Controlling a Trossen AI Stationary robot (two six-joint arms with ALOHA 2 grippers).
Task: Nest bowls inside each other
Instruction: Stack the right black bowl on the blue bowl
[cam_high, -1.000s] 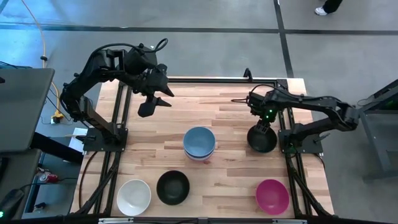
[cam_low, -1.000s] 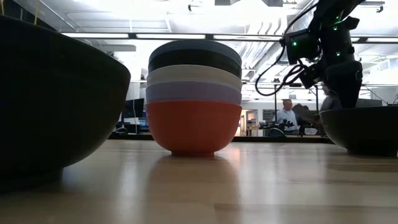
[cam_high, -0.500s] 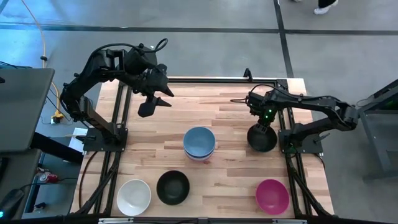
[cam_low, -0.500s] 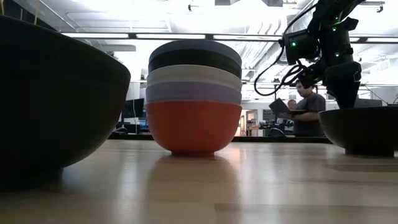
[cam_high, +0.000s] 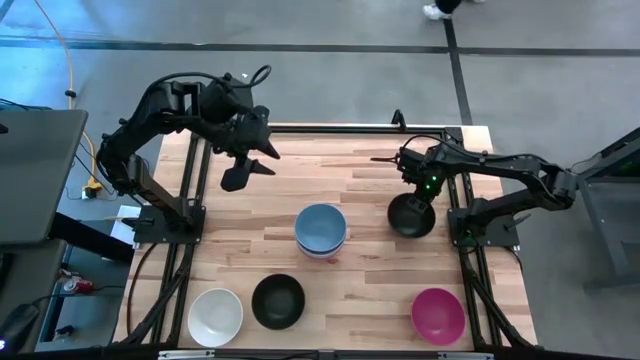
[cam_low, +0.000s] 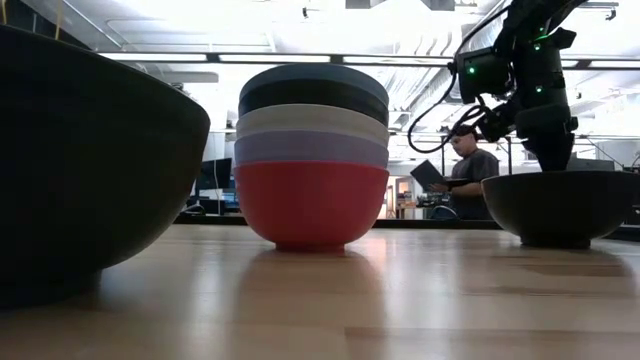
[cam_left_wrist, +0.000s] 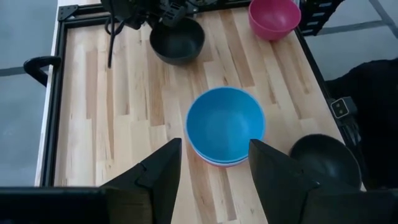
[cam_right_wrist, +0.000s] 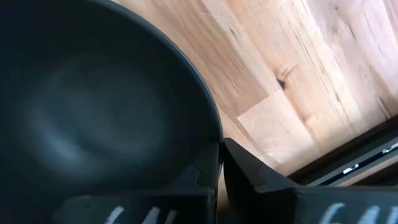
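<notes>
The right gripper (cam_high: 418, 196) is clamping down on the rim of a black bowl (cam_high: 410, 216) at the right side of the table (cam_high: 370, 260) — a second ago its fingers were standing apart over that same rim, and now they are pinched together with the bowl's wall between them, as the right wrist view shows up close. The bowl is also sitting a touch nearer the middle of the table than it was, shifted by the closing fingers, while the arm itself is still; from the low view I cannot say for sure whether its foot is clear of the wood.

That means the next bowl is being collected for the stack (cam_high: 321, 231) in the centre, where a blue bowl is sitting on top of several others with a red one at the bottom. Three more are waiting along the near edge — a white bowl (cam_high: 216, 316), another black bowl (cam_high: 278, 300) and a magenta bowl (cam_high: 438, 314).

The left gripper (cam_high: 243, 165) is hanging above the far left of the table, fingers spread, holding nothing.
</notes>
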